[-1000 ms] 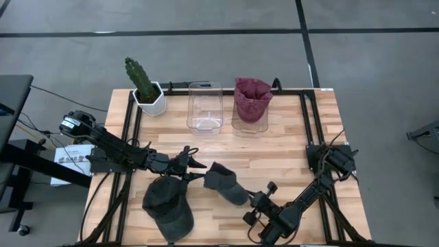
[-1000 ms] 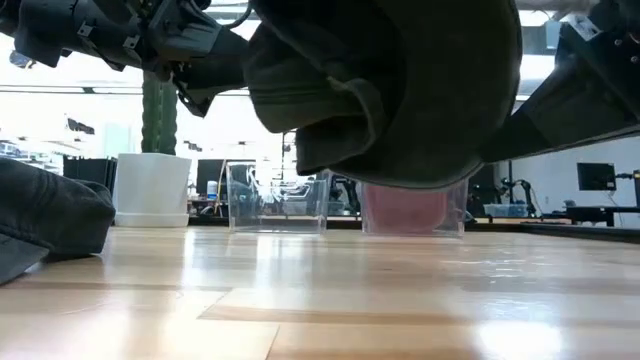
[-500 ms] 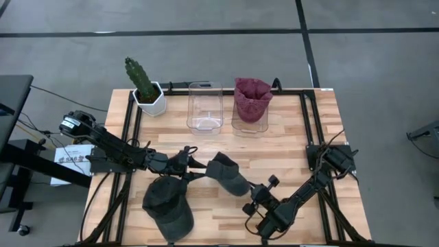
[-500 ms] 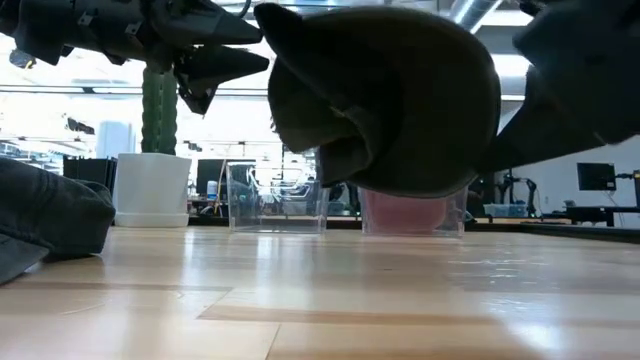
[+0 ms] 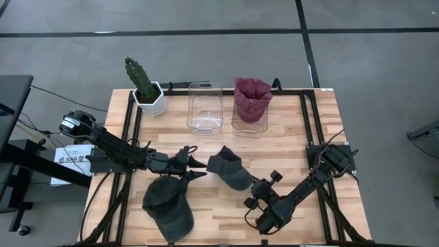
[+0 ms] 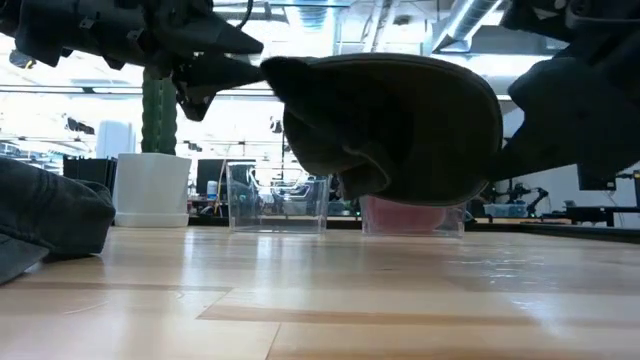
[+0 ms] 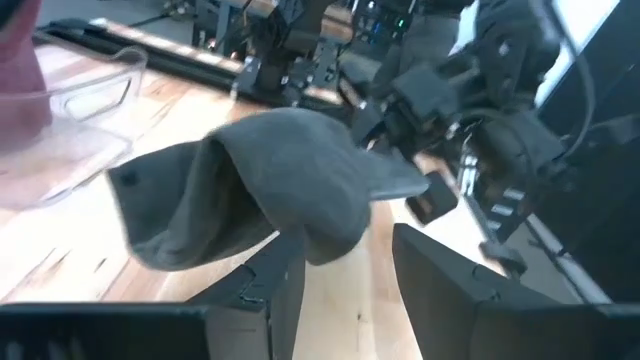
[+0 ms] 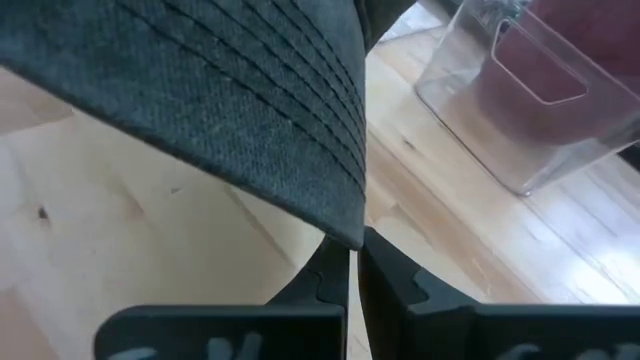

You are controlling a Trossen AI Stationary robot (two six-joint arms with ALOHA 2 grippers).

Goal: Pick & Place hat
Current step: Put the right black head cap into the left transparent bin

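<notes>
A grey cap [image 5: 228, 169] hangs in the air above the table's middle; the low view shows the cap [image 6: 395, 120] clear of the wood. My right gripper [image 5: 253, 187] comes from the near right and is shut on its brim. My left gripper [image 5: 199, 169] is open, with its fingers [image 7: 285, 270] just left of the crown [image 7: 270, 185]; whether they touch it I cannot tell. A second, darker cap [image 5: 167, 203] lies flat on the table near the left front. My right gripper [image 8: 348, 250] pinches the brim's edge [image 8: 335, 205] between its two fingers. The fingers come slanting from the table's near right side. The cap is lifted clear, with its crown [image 5: 221, 165] pointing toward the left gripper.
At the far side stand an empty clear bin [image 5: 205, 106], a clear bin holding a maroon hat [image 5: 251, 101] and a potted cactus [image 5: 145, 88]. Black frame rails [image 5: 306, 123] run along the table's sides. Bare wood lies between the bins and the arms.
My right gripper has carried the grey cap toward the far edge. The cap has tipped so its brim lies more level. The dark cap on the table has not moved.
</notes>
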